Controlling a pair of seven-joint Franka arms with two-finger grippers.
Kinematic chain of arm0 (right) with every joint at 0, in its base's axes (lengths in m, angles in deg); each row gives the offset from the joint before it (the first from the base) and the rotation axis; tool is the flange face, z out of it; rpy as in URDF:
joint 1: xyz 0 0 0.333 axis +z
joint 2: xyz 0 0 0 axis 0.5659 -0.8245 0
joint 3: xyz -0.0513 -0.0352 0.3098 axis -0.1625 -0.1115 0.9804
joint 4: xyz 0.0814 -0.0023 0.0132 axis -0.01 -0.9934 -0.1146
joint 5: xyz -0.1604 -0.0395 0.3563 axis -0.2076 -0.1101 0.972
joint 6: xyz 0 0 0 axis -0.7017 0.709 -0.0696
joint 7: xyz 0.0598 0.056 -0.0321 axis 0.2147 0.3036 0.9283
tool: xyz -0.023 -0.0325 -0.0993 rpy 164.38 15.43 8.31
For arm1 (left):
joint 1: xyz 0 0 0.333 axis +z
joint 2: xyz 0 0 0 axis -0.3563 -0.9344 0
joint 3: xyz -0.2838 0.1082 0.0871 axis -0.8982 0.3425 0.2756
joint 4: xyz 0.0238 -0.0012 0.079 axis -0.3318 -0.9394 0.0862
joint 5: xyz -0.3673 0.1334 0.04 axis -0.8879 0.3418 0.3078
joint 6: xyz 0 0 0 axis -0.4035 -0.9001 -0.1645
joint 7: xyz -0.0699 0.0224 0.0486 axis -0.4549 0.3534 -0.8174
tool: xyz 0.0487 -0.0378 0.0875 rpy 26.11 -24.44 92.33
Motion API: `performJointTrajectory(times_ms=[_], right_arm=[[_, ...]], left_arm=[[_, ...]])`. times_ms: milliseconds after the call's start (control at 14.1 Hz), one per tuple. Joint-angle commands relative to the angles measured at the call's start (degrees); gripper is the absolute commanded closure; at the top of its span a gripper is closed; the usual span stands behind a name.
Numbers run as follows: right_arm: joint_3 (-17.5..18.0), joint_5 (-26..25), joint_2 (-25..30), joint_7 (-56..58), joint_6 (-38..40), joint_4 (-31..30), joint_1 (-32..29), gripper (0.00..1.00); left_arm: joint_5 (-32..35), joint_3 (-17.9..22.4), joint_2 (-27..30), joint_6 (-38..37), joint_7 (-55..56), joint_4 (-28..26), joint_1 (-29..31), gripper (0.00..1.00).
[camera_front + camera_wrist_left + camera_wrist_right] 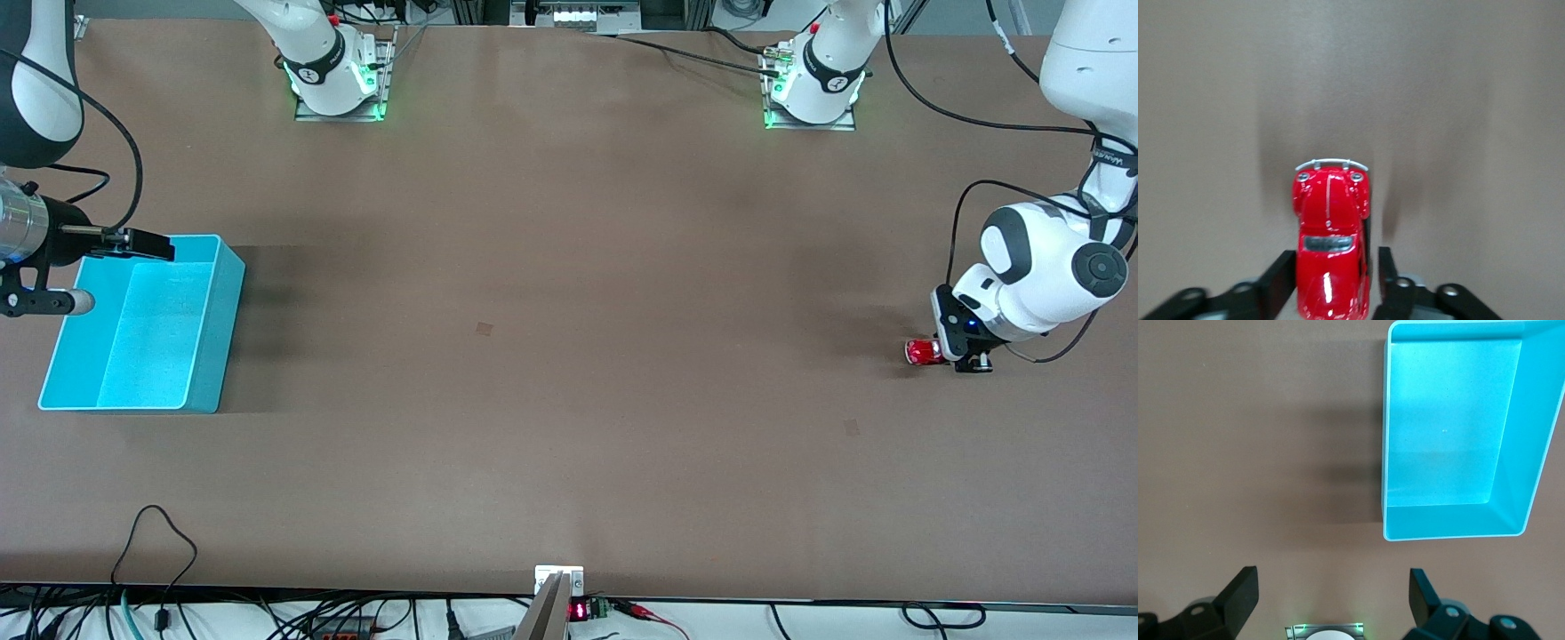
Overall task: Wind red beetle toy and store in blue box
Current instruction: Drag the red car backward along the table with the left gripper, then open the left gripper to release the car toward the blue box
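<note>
Brown matte desk [551, 356] fills the view, evenly lit, soft shadows. Black cables [151, 551] trail along its near edge; green glow [338, 111] at base plates along the top.

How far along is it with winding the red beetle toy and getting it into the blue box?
Partway. The winding is done, but the blue box is empty at the right arm's end of the table. In hand: the left gripper is down at the table with its fingers on either side of the red beetle toy, at the left arm's end. The right gripper waits open beside the box. Left: carrying across, dropping in.
</note>
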Motion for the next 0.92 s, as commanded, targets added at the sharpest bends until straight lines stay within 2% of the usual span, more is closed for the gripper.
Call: performJointTrajectory(times_ms=[0,283,496,566,850], right_arm=[[-0.05,0.01,0.07,0.34,0.94,0.78,0.22,0.0],[-0.05,0.01,0.07,0.34,0.94,0.78,0.22,0.0],[-0.05,0.01,0.07,0.34,0.94,0.78,0.22,0.0],[-0.05,0.01,0.07,0.34,0.94,0.78,0.22,0.0],[-0.05,0.01,0.07,0.34,0.94,0.78,0.22,0.0]], left_arm=[[-0.22,-1.94,0.76,-7.83,-1.17,3.39,0.99,0.0],[-0.4,-2.3,3.3,-19.27,0.23,7.97,0.99,0.0],[-0.4,-2.56,7.17,-25.69,6.98,8.06,0.47,0.0],[-0.4,-3.78,8.75,-27.97,10.14,8.06,0.46,0.0],[-0.31,-4.76,13.94,-33.61,19.2,8.24,0.55,0.0]])
